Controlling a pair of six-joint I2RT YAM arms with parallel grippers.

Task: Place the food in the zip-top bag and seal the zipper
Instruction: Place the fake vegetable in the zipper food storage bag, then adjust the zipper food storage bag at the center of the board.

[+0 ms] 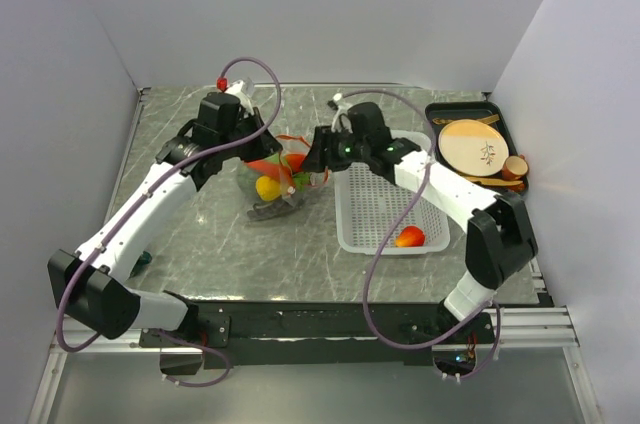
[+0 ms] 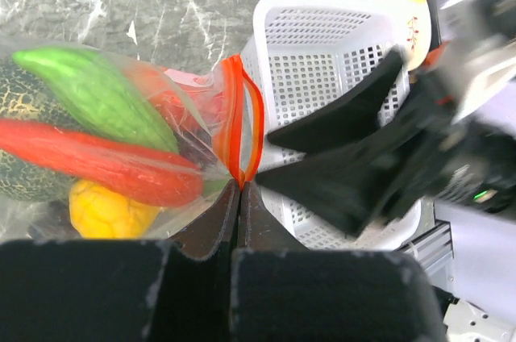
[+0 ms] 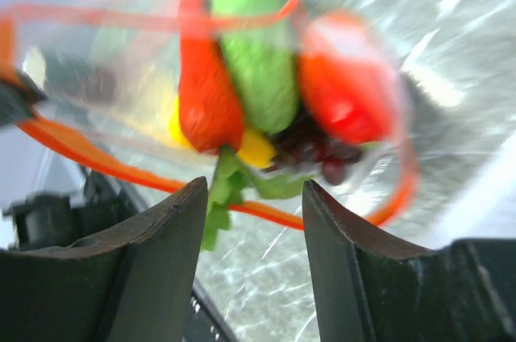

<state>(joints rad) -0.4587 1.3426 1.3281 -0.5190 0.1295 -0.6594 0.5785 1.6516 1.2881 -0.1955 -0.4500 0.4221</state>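
On the left wrist camera, my left end effector (image 2: 239,189) is pressed together, pinching the near end of the zipper (image 2: 223,120). The zip-top bag (image 2: 192,108) lies ahead and to the left of those tips. I can see a green piece (image 2: 97,92), a carrot (image 2: 105,166), a yellow piece (image 2: 105,209) and a dark green round fruit (image 2: 20,144) through the plastic. The zipper's two strips stand apart, so the mouth gapes. Just right of my tips the right end effector (image 2: 266,160) is spread, near the zipper, with the white basket (image 2: 322,27) beyond it.

The right wrist camera is blurred. That end effector is spread with nothing between its fingers, and the bag's open mouth is straight ahead. Grapes (image 3: 318,152) and a red round piece (image 3: 343,104) sit inside beside the carrot.

From the top camera, both end effectors meet at the bag on the grey surface (image 1: 220,244). An orange-red piece (image 1: 409,237) lies in the basket, well to the right of the right end effector.
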